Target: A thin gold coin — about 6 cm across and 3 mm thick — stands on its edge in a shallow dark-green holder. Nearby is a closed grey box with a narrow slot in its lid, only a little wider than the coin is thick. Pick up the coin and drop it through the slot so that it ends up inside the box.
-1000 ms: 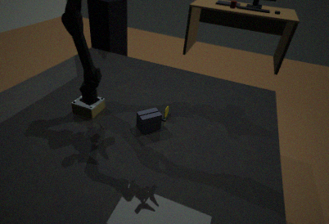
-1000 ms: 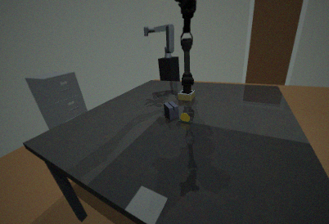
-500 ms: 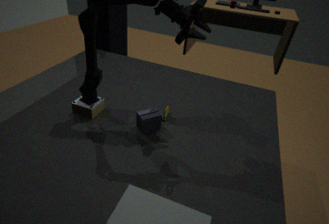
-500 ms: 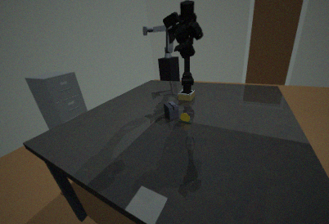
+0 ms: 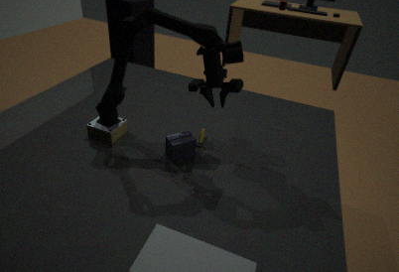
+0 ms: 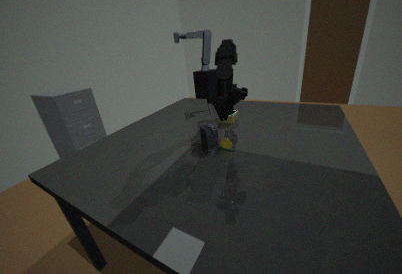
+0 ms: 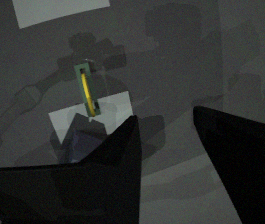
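Grey box right next to the green holder, small gap at most; it's the close obstacle. Gold coin on edge in the holder, upright. Black arm on a pale base with a yellow side. Desk with monitor beyond the bench; drawer cabinet off one side. Claw partly open, points down, above the bench, nothing held, touching neither coin nor box. Wrist view: box partly behind one finger, coin off to the side of the gap. Box and holder well in from bench edges; open room on the coin's side away from the box.
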`<action>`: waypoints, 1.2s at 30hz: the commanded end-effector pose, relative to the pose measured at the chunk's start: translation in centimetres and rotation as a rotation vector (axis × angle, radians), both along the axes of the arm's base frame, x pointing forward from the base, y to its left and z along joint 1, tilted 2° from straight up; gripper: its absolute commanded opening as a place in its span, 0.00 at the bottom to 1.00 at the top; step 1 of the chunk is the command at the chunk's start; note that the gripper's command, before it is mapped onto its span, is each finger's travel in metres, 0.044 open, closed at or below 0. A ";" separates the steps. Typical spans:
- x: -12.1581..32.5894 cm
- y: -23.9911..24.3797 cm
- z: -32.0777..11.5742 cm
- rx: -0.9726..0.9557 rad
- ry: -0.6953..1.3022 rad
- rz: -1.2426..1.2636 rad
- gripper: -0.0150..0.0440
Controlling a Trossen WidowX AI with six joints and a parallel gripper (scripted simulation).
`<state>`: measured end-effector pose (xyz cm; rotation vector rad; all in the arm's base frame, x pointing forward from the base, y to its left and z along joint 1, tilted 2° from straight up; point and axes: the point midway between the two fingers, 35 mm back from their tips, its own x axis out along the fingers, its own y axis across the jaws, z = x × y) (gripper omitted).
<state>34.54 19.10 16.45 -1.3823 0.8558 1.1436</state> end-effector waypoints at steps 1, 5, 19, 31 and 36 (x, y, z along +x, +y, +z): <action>-2.7 -0.9 -3.7 -0.051 0.205 0.027 0.53; -3.3 -1.1 -4.3 -0.059 0.243 0.031 0.53; -3.0 -1.4 -9.2 -0.060 0.243 0.031 0.53; -2.9 -1.3 -10.4 -0.060 0.242 0.030 0.53; -2.8 -1.2 -11.2 -0.060 0.242 0.030 0.53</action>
